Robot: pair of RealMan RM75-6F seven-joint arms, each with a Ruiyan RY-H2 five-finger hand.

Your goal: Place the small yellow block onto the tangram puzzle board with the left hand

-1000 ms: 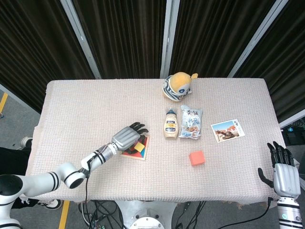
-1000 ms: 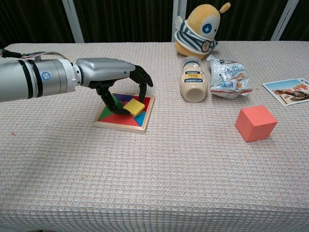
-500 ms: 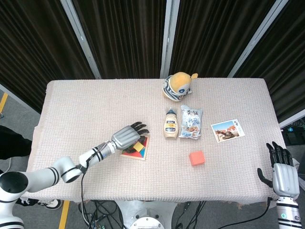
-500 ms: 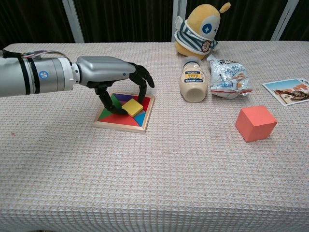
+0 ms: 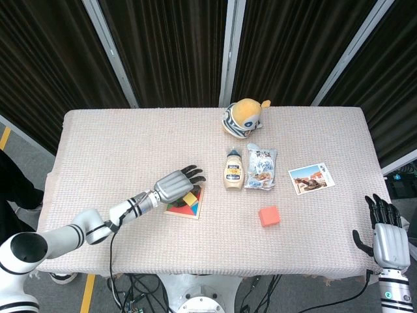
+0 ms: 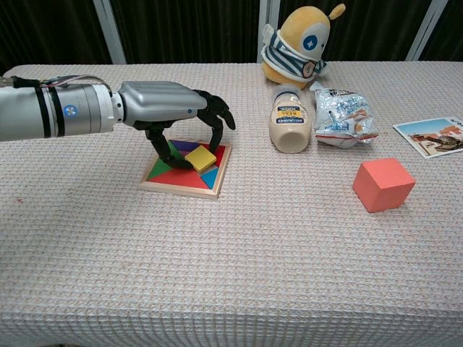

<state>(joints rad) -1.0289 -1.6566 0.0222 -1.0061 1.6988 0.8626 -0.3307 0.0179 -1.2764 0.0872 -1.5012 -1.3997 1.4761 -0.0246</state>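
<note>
The tangram puzzle board is a square wooden tray of coloured pieces left of the table's middle. The small yellow block lies tilted on the board's right part. My left hand arches over the board from the left. Its thumb touches the block's left side and a curled finger comes down at its far right corner, so the block is pinched while resting on the board. My right hand hangs off the table's right front corner, fingers apart, holding nothing.
A mayonnaise bottle and a foil snack bag lie right of the board. Behind them stands a yellow plush toy. An orange cube and a postcard are further right.
My left hand has shifted slightly right and away from me over the board. The yellow block has stayed on the board. The right hand has not moved.
</note>
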